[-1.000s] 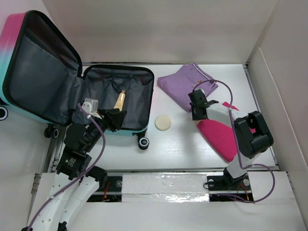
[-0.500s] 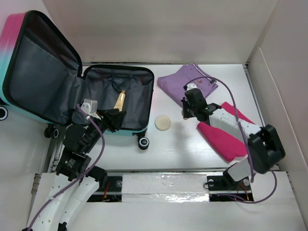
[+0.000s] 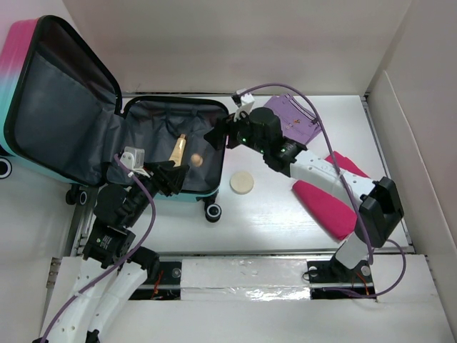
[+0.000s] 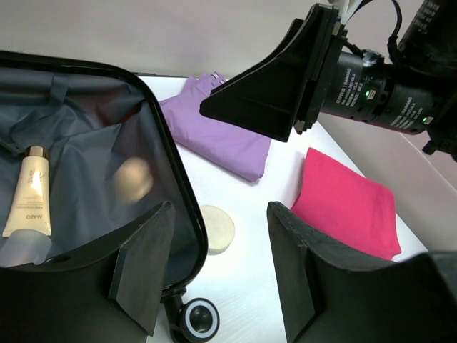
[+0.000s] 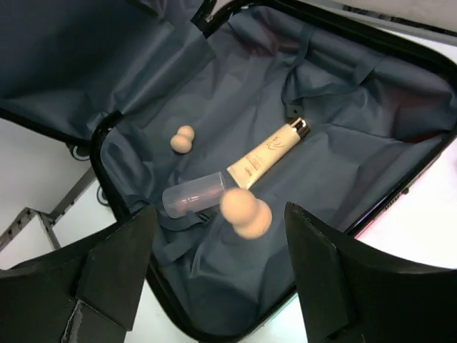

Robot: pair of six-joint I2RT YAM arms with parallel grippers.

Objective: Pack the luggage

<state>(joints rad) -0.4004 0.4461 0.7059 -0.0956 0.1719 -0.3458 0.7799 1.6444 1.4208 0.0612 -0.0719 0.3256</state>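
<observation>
At the far left of the top view the luggage (image 3: 64,107) lies open on the white bench (image 3: 285,229). Its pink-to-teal lid leans up and back in the upper left corner, and its grey-lined base lies flat beside it with the open side up. 1 wheel (image 3: 213,211) shows at the lower right corner of the base. The left fingers (image 3: 171,177) sit at the near rim of the base, spread apart with nothing between them. Through their gap the left wrist view shows the rim and the bench. On the lining lies a cream tube (image 3: 178,148) with a dark cap. In the right wrist view a clear bottle (image 5: 191,198) lies just beside the tube, and a small beige sponge (image 5: 183,138) rests on the lining to the upper left of the bottle. A 2nd beige sponge (image 3: 196,161), blurred, appears over the lining right of the tube. In the right wrist view it sits between the 2 finger shapes but touches neither. It is falling through the air above the lining. The right fingers (image 3: 220,132) hang over the right rim of the base, also spread wide and holding nothing. Right of the luggage a round cream disc (image 3: 242,182) lies on the bench near the wheel. Further right, at upper centre, lies a folded purple garment (image 3: 296,114), partly hidden by the right arm. A folded pink cloth (image 3: 325,204) lies at the right of the frame, apart from the disc.
</observation>
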